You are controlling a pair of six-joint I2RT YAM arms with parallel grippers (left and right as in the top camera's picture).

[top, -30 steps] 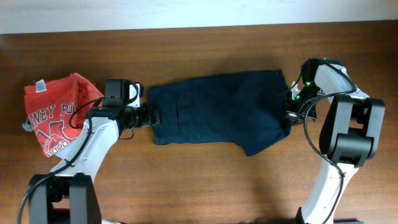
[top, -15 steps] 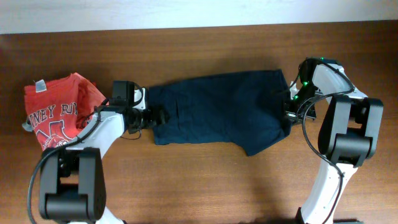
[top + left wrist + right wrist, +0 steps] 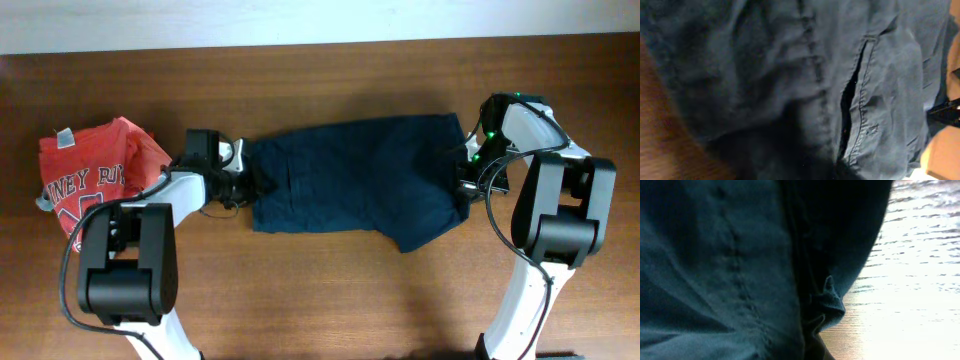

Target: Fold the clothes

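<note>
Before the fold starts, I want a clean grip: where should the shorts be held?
Probably at the two short ends, coming in from left and right: the shorts lie flat, long side across the table, so those edges lift freely.

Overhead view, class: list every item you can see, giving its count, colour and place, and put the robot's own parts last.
shorts: one, dark navy, spread out across the table's middle, between the two grippers.
T-shirt: one, red with white print, crumpled at the left end, apart from the shorts.
table: one, brown wood, under everything.
left gripper: one, black, at the shorts' left edge; jaws hidden.
right gripper: one, black, at the shorts' right edge; jaws hidden.
left arm, right arm: one each, white and black, either side.
</note>
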